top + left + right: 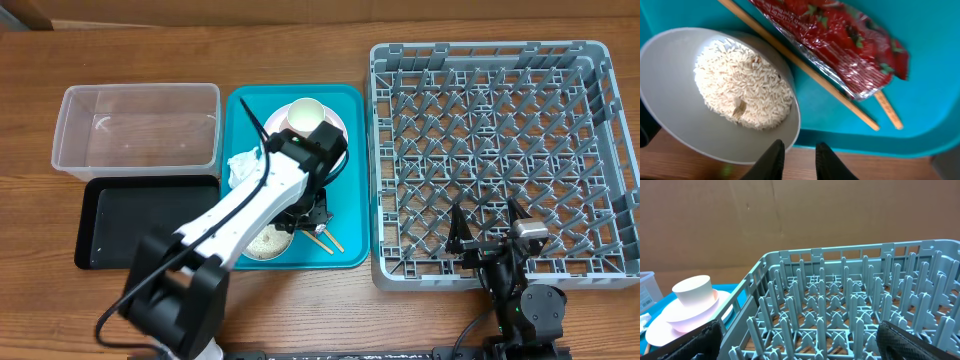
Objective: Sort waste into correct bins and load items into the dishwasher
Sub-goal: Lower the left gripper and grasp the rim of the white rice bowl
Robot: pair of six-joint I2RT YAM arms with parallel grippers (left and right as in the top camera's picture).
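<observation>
In the left wrist view a white bowl (670, 100) of rice (742, 87) sits at the teal tray's near edge. A red shiny wrapper (840, 45) lies over two wooden chopsticks (810, 70) beside it. My left gripper (800, 145) hangs above the tray's edge next to the bowl, jaws a narrow gap apart with nothing between them. Overhead, the left gripper (308, 215) is over the tray, near the crumpled napkin (243, 167). A cup (306, 114) stands on a plate (338, 122). My right gripper (487, 235) stands open over the dish rack (500, 60).
The clear tub (135, 125) and the black tray (150, 220) lie left of the teal tray (345, 200). The left arm crosses the tray diagonally. The right wrist view shows the rack's pegs (850, 315), with the cup (692, 292) and plate (660, 327) to their left.
</observation>
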